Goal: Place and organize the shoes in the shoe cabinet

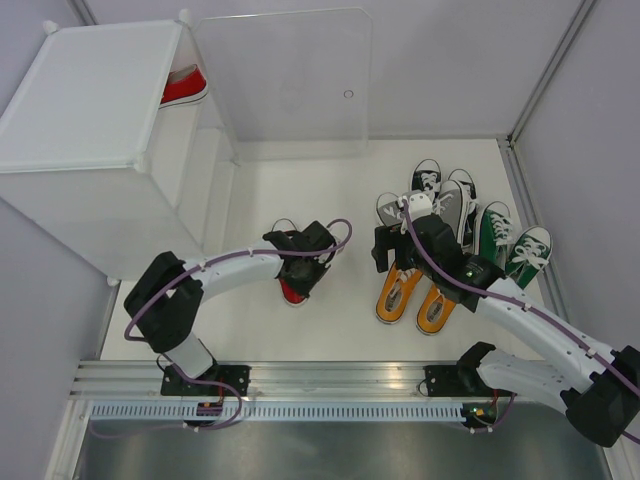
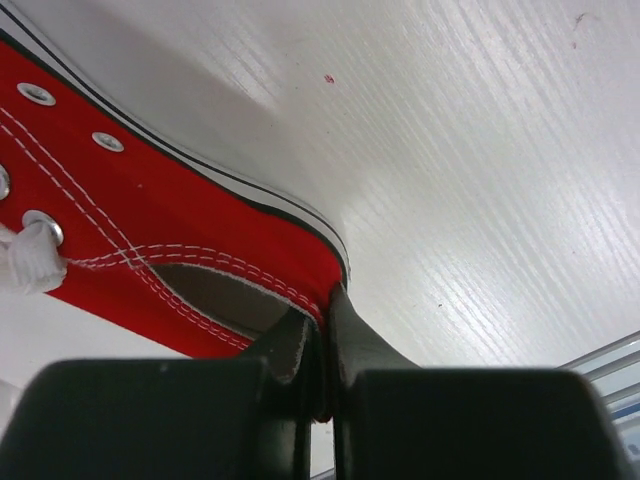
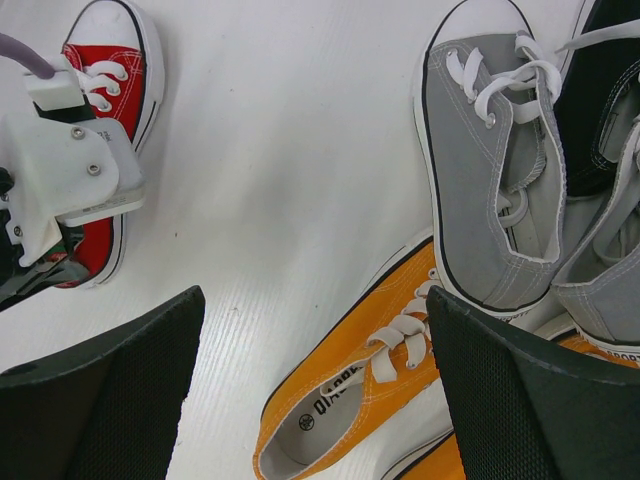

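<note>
Just short of the bench's [image 1: 340,200] middle, the left fingers [image 2: 290,350] pinch the heel rim of a red shoe [image 2: 150,230], which rests on the bench.

Risk noted: the hold takes only a thin strip of canvas. Once lifted, the shoe will likely swing toe-down or slip free.

Toward the right edge, the right fingers [image 3: 110,380] stand spread and empty above the orange pair [image 3: 350,400], well apart from the left arm's likely path. Beyond them, the grey pair [image 1: 452,208], black pair [image 1: 428,178] and green pair [image 1: 512,240] lie crowded together.

At the far left corner stands the shoe cabinet [image 1: 80,100]. The other red shoe [image 1: 185,85] sits on an upper shelf, and the door panel [image 1: 290,80] is swung open.

Second risk: a drooping toe could catch the cabinet's front edge on entry.
</note>
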Controlling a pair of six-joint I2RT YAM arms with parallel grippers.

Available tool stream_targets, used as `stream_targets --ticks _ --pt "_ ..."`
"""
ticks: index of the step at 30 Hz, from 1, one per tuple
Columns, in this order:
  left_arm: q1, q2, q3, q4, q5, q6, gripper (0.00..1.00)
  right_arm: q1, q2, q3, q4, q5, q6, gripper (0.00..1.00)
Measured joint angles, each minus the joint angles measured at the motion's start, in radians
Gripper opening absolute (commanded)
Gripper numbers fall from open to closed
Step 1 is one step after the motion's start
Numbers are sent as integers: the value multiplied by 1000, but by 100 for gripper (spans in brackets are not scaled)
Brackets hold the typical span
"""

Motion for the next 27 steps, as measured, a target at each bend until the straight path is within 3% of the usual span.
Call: stream_targets --ticks 9,21,27 --pt "0 -23 101 -35 -48 -77 2 0 -2 0 0 0 0 95" --pt "0 -117 457 -52 -253 -85 2 0 -40 -3 1 19 0 95" --pt "0 -98 481 -47 -269 -113 2 0 -40 -4 1 20 0 95"
